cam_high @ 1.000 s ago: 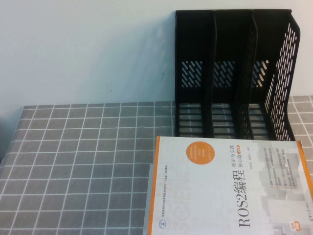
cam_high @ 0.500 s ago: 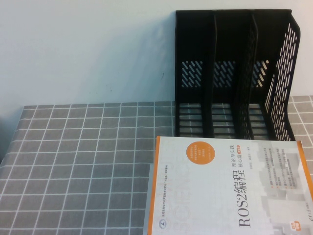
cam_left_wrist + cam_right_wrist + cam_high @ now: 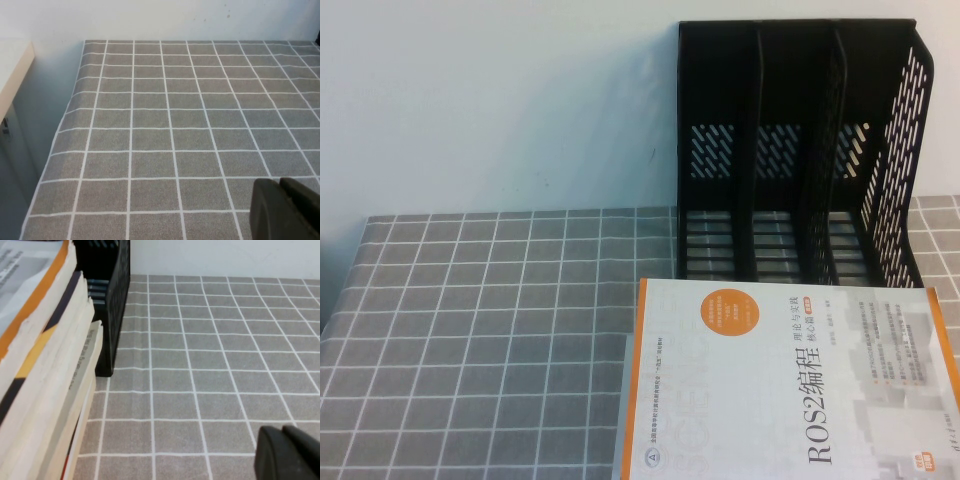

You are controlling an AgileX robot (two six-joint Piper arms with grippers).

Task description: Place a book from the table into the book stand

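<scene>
Stood upright at the counter's (image 3: 500, 330) far edge, stand (image 3: 795, 150) with three bare slots, the book (image 3: 785, 385) flat atop a stack just in front, beside the right hand (image 3: 290, 455) low over cloth, left hand (image 3: 285, 210) well apart, both shut and empty.

Left hand (image 3: 286, 209): dark, matte black plastic; only a corner of it shows in the left wrist view, held low above the grey checked counter (image 3: 175, 130), touching nothing visible. Fingers shut.

Right hand (image 3: 287, 452): dark, matte black plastic; only a corner shows in the right wrist view, likewise held low over the counter, touching nothing visible. Fingers shut.

Arms: neither appears in the high view.
</scene>
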